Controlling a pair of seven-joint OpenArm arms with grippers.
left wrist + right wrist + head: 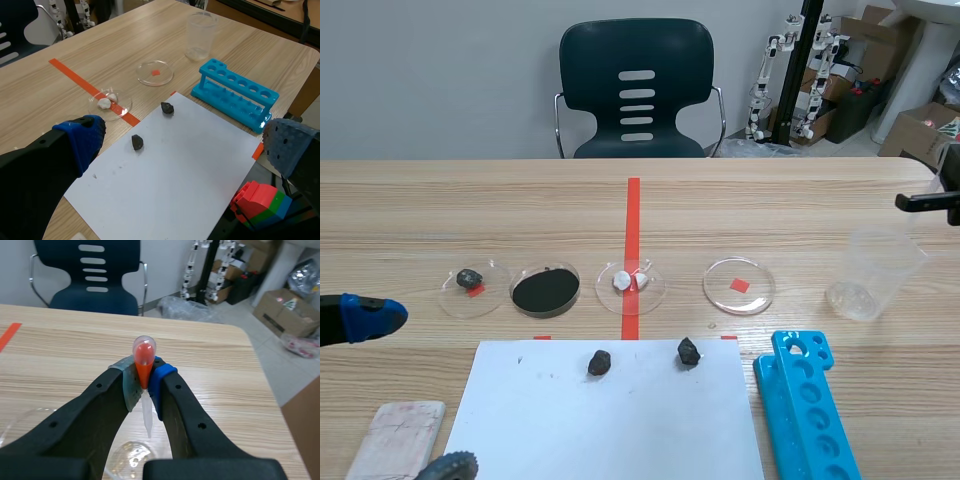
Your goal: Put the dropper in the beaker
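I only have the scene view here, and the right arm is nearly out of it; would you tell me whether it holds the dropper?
Observer: Yes. In the right wrist view the right arm's jaws are shut on the dropper, clamped on its orange-red upper part.
Operator: Thank you. Which way does its tip point?
Observer: Down, and the base of the clear beaker shows just under it.
Operator: And the left arm's jaws?
Observer: They stand open with nothing between them; the white paper lies ahead.
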